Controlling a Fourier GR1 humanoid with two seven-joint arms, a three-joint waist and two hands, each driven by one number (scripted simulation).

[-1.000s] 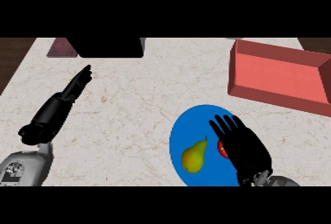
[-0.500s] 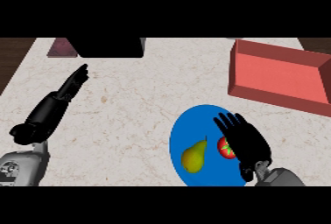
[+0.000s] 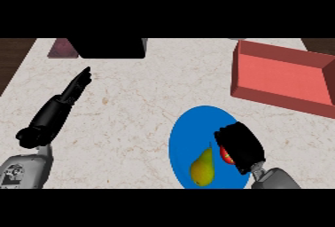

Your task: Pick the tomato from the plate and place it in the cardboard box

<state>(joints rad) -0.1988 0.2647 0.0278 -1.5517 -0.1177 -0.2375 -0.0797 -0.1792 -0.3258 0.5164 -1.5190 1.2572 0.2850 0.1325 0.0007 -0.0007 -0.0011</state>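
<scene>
The right hand (image 3: 239,147) lay curled over the tomato (image 3: 227,155) on the blue plate (image 3: 189,133), apparently grasping it, with the red box (image 3: 282,77) well apart toward one o'clock.

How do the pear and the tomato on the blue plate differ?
The pear is yellow-green and elongated; the tomato is red. The pear lies in full view, while the tomato is mostly hidden under the right hand curled over it. Both lie on the blue plate.

Right hand (image 3: 239,147) fingers curled downward, left hand (image 3: 71,94) extended flat, fingers straight
</scene>
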